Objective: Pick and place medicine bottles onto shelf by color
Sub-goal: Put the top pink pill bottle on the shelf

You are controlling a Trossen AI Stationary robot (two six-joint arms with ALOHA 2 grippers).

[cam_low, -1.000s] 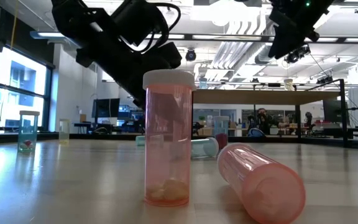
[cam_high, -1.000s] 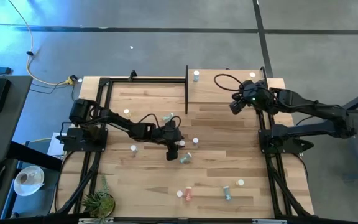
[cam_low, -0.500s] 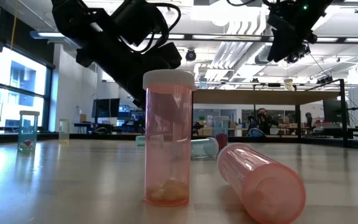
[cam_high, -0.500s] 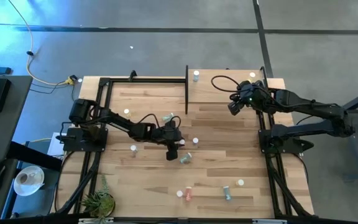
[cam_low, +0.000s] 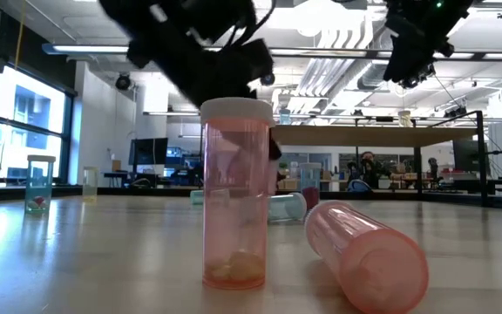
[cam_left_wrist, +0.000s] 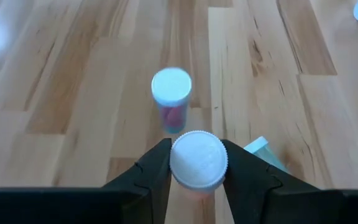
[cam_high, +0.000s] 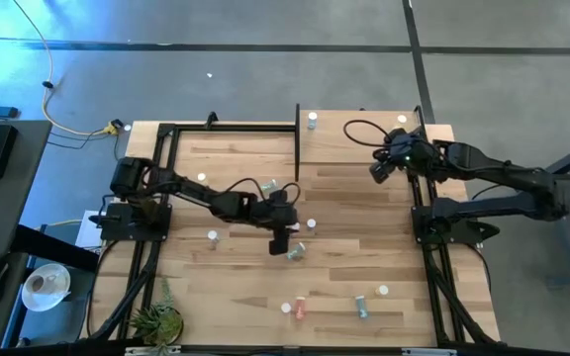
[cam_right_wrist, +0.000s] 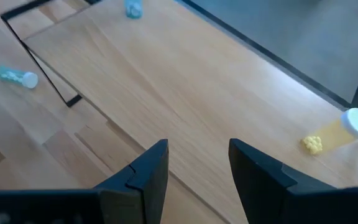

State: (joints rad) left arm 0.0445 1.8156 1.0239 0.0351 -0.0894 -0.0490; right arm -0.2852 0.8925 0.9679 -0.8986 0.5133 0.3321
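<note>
My left gripper (cam_high: 281, 235) is at the table's middle, shut on a small white-capped bottle (cam_left_wrist: 197, 163) whose body shows pinkish under the cap. Just beyond it a blue bottle with red contents (cam_left_wrist: 171, 93) stands upright, and a teal one (cam_left_wrist: 261, 149) lies on its side. My right gripper (cam_high: 376, 168) hangs open above the raised light-wood shelf (cam_high: 364, 148) at the far right. On that shelf a yellow bottle (cam_right_wrist: 353, 123) and a bluish one (cam_right_wrist: 132, 7) stand. Two pink bottles (cam_low: 234, 192) fill the low view's front. My left gripper pinches the bottle's white cap (cam_left_wrist: 197, 180) between its two fingers (cam_left_wrist: 157, 168), one on each side of the cap's rim. The fingers slant down from the table's left. The cap faces up and the bottle stands upright; the cap hides its base.
More bottles are scattered over the table: upright ones at the left (cam_high: 212, 236), a teal one lying (cam_high: 270, 185) near the shelf post, several near the front edge (cam_high: 300, 309). A small plant (cam_high: 156, 321) stands at the front left corner. Black frame rails (cam_high: 166, 158) border the table.
My left gripper has shut on the white-capped bottle's cap, then risen a little and drifted toward the table's right edge. My right gripper stays open above the shelf.
</note>
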